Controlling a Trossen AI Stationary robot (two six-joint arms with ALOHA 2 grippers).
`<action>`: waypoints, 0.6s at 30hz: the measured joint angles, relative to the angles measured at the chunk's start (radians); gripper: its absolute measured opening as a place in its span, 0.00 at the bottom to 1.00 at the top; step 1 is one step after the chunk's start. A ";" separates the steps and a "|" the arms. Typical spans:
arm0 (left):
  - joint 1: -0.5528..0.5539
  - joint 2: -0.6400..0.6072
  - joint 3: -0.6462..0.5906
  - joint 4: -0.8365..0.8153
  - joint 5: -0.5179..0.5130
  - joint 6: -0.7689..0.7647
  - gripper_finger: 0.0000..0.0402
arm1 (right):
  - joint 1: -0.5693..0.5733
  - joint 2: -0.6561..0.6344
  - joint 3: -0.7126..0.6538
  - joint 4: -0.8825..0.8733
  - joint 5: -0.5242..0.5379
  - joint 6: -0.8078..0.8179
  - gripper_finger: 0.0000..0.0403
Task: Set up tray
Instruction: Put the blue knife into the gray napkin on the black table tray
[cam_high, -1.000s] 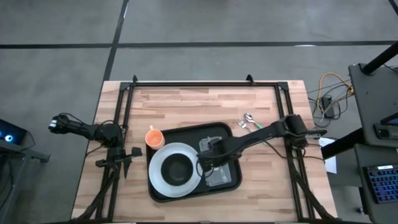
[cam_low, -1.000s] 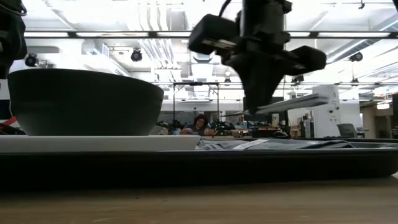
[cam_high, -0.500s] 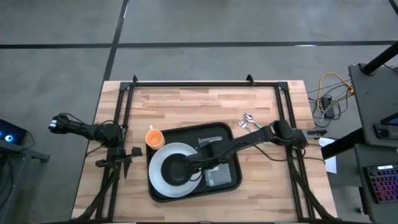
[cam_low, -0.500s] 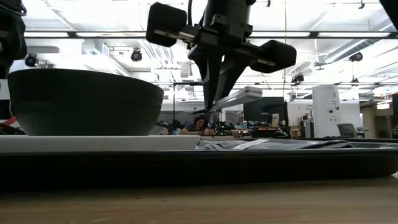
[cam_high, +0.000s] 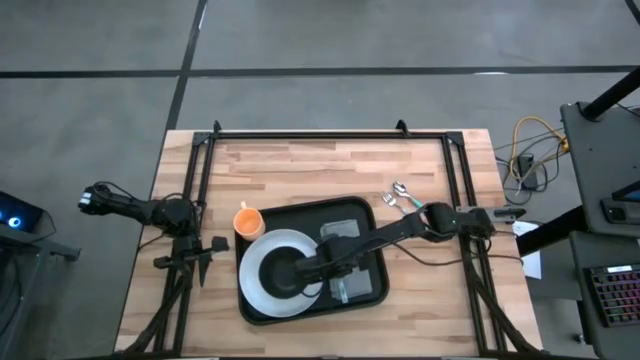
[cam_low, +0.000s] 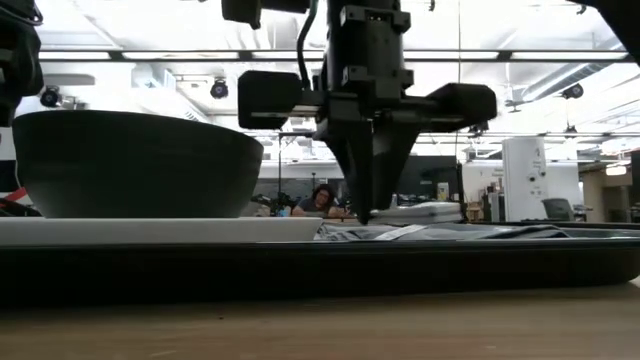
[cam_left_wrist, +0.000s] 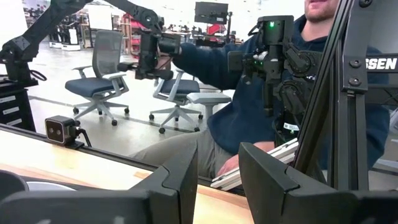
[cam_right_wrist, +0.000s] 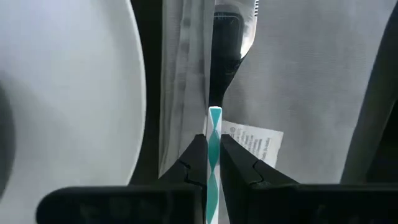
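Table (cam_high: 300, 170): we saw a pale wooden top with a black frame round it, and the tray sat on its near half, a little left of centre.
Tray (cam_high: 362, 208): black, rimmed, lying flat; in the low view its dark wall (cam_low: 480, 268) ran across the whole picture.
Right arm (cam_high: 400, 228): it reached in from the right edge, slanting across the tray toward the plate.
Left arm (cam_high: 140, 210): parked at the table's left edge, well apart from everything on the tray.
Plate (cam_high: 262, 290): white, round, on the tray's left part; it filled one side of the right wrist view (cam_right_wrist: 68, 93).
Bowl (cam_high: 283, 272): dark, standing on the plate; from table height we saw it upright (cam_low: 130, 165).
Napkin (cam_high: 345, 232): grey, folded, on the tray's right part beside the plate (cam_right_wrist: 298, 74).
Cup (cam_high: 247, 221): orange, in the tray's far left corner.
Right gripper (cam_high: 318, 268): low over the tray between plate and napkin, pointing straight down (cam_low: 368, 205); fingers clenched on a thin teal-and-white utensil handle (cam_right_wrist: 214, 155).
Left gripper (cam_left_wrist: 217, 180): we saw its fingers standing apart with nothing between them.
Loose cutlery (cam_high: 400, 195): lying on the wood, right of the tray.
Person (cam_left_wrist: 249, 93): seated beyond the table in a dark top.
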 joint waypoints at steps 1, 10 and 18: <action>0.000 0.000 0.000 0.000 0.000 0.000 0.24 | 0.000 -0.003 -0.007 0.003 0.000 0.001 0.03; 0.000 0.000 0.000 0.000 0.000 0.000 0.24 | -0.003 -0.007 -0.039 0.018 0.001 0.002 0.03; 0.000 0.000 0.000 0.000 0.000 0.000 0.24 | -0.005 -0.007 -0.050 0.042 0.015 -0.004 0.03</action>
